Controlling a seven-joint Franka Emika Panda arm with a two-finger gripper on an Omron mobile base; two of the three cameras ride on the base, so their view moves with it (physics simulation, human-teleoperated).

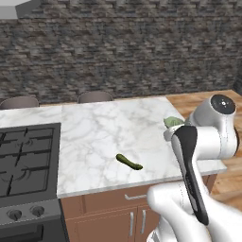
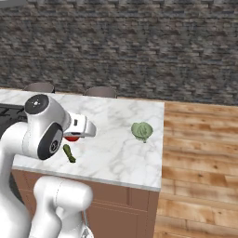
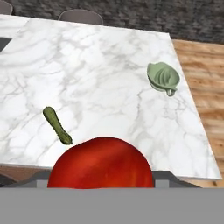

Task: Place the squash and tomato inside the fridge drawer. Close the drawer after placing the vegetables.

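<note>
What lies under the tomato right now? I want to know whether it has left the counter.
The tomato sits right at the camera, over the marble counter's front edge. Whether it touches the marble is hidden by its own bulk. The squash lies beside it on the counter.

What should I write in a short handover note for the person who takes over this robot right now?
Gripper: the tomato sits right at the fingertips, but the fingers are hidden, so the grasp is unconfirmed.
Squash: lies loose on the marble counter, near the front edge, untouched.
A pale green juicer stands near the counter's right end; not part of the job.
Done: at most, tomato picked up.
Left: put the tomato and squash in the fridge drawer, then close it.
</note>
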